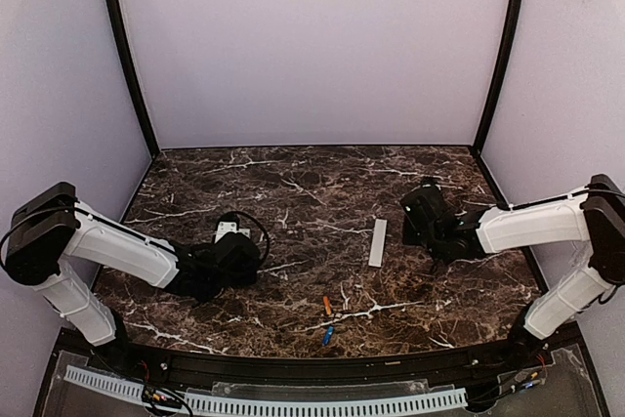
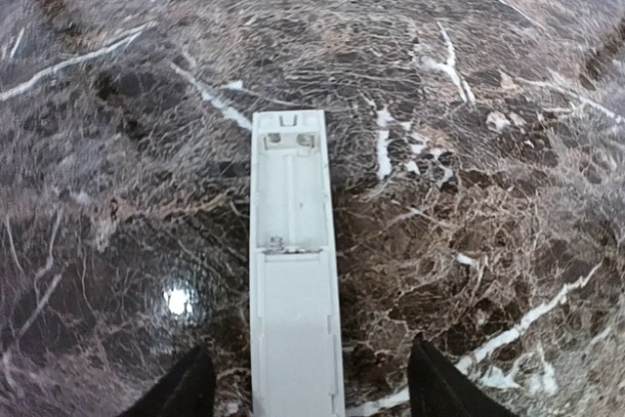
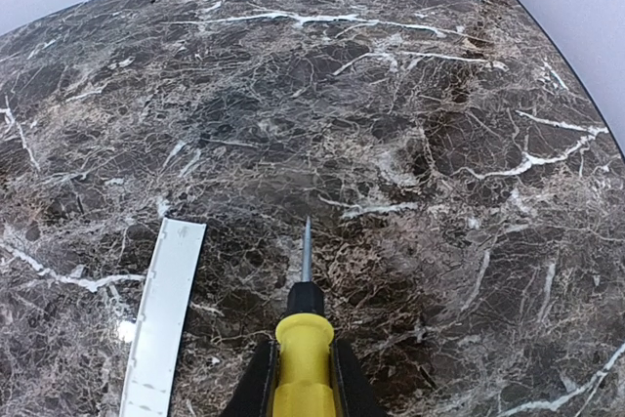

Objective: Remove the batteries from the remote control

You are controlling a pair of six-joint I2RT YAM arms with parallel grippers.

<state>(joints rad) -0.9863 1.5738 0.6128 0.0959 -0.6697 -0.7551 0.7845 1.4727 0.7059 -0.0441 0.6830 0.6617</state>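
The remote control (image 2: 291,271) lies face down on the marble in the left wrist view, its battery compartment (image 2: 290,192) uncovered and empty. My left gripper (image 2: 312,393) is open, its fingers standing on either side of the remote without touching it. Two batteries lie loose near the front edge, one orange (image 1: 327,305) and one blue (image 1: 327,335). The flat white back cover (image 1: 377,242) rests mid-table. My right gripper (image 3: 304,378) is shut on the yellow-handled screwdriver (image 3: 305,349), whose tip points at bare marble just right of the cover (image 3: 163,314).
The left arm (image 1: 127,256) reaches in low from the left and the right arm (image 1: 527,227) from the right. Black posts and pale walls close off the back and both sides of the table.
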